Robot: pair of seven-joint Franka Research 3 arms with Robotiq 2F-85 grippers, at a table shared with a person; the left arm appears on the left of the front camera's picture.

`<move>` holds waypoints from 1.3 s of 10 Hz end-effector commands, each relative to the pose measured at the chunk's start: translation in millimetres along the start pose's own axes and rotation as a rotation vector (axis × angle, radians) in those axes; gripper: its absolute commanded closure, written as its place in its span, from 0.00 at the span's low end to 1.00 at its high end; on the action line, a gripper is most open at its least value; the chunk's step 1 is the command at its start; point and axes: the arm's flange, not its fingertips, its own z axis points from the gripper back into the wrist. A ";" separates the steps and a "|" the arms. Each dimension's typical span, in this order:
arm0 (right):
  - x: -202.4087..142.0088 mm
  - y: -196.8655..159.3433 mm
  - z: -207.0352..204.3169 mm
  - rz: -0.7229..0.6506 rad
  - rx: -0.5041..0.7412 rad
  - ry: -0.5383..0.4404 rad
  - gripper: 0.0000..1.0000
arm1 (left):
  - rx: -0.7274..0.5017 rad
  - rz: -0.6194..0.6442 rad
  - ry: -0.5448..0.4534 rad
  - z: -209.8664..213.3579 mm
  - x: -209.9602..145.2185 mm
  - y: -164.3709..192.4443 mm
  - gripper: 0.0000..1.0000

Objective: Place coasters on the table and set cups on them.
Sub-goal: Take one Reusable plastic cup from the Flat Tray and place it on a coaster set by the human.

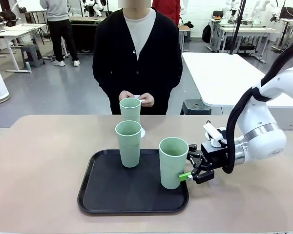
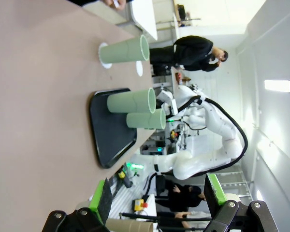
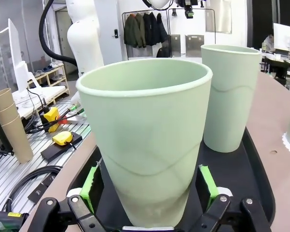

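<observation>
Three mint-green cups are in view. The far cup point(image 1: 130, 109) stands on the table point(image 1: 34, 161) beyond the black tray point(image 1: 102, 195). A white coaster point(image 1: 143, 132) peeks out by its base. The middle cup point(image 1: 129, 143) and the near cup point(image 1: 172, 163) stand on the tray. My right gripper point(image 1: 188, 165) is open, one finger on each side of the near cup point(image 3: 145, 145), low on its wall. The person's hands hold a white coaster point(image 1: 142, 101). In the left wrist view the far cup point(image 2: 125, 50) rests on a coaster point(image 2: 104, 56), and my left gripper point(image 2: 159, 195) is open and empty.
A second white disc point(image 2: 139, 68) lies on the table past the far cup. The person in black stands at the far edge. A white table point(image 1: 224, 73) stands behind on the right. Bare tabletop lies left and right of the tray.
</observation>
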 end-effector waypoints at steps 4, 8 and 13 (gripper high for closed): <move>-6.2 -11.6 -27.8 0.019 0.016 0.000 0.00 | -0.007 -0.003 -0.009 1.4 -0.2 -1.2 0.00; -8.3 -11.9 -26.5 0.038 0.059 -0.024 0.65 | -0.007 -0.003 -0.009 1.4 -0.2 -1.2 0.00; 92.9 8.1 -8.1 -0.080 -0.224 0.027 1.00 | -0.007 -0.003 -0.009 1.4 -0.2 -1.2 0.00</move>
